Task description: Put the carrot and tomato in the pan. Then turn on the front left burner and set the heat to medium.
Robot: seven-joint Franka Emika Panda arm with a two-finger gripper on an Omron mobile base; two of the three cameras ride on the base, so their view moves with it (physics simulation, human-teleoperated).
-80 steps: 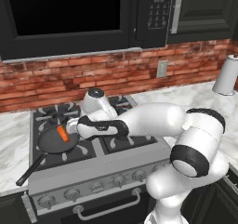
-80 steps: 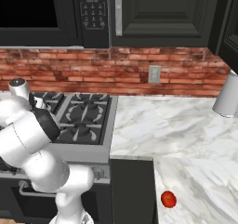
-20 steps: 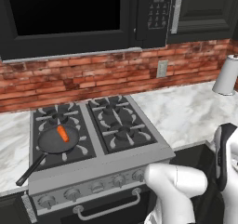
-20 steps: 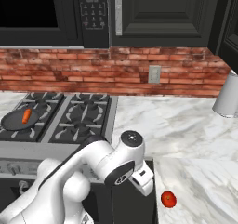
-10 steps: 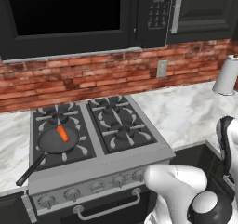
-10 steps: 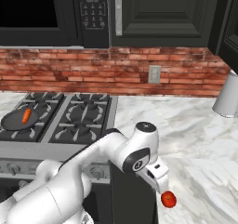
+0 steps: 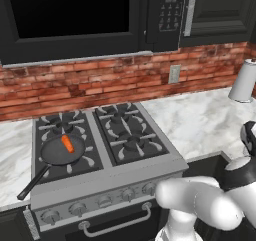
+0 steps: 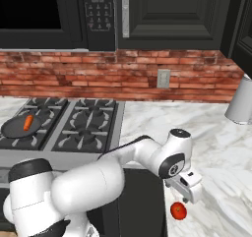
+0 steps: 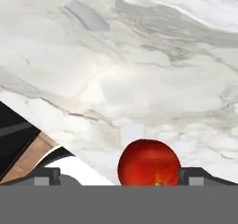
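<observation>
At the far left of the scene, on the stove's front left burner (image 8: 24, 128), sits the black pan (image 7: 60, 152) with its thin handle running toward the stove's front edge, and the orange carrot (image 7: 67, 144) lies inside it. Moving right, past the stove, the white arm reaches out low over the marble surface (image 8: 216, 133) near its front edge. At the arm's end the tool (image 8: 189, 191) hangs released, its jaws spread wide and holding nothing. Just below and slightly left of it, in the right base view, the small red tomato (image 8: 178, 211) rests on the surface, near but apart from the tool. From the hand camera the tomato (image 9: 148, 165) sits off to the right, close against the right finger tip. Being round, it offers no long axis to line up with, so the coming move looks like a small sideways shift and a descent before closing, then a long carry leftward back to the pan
</observation>
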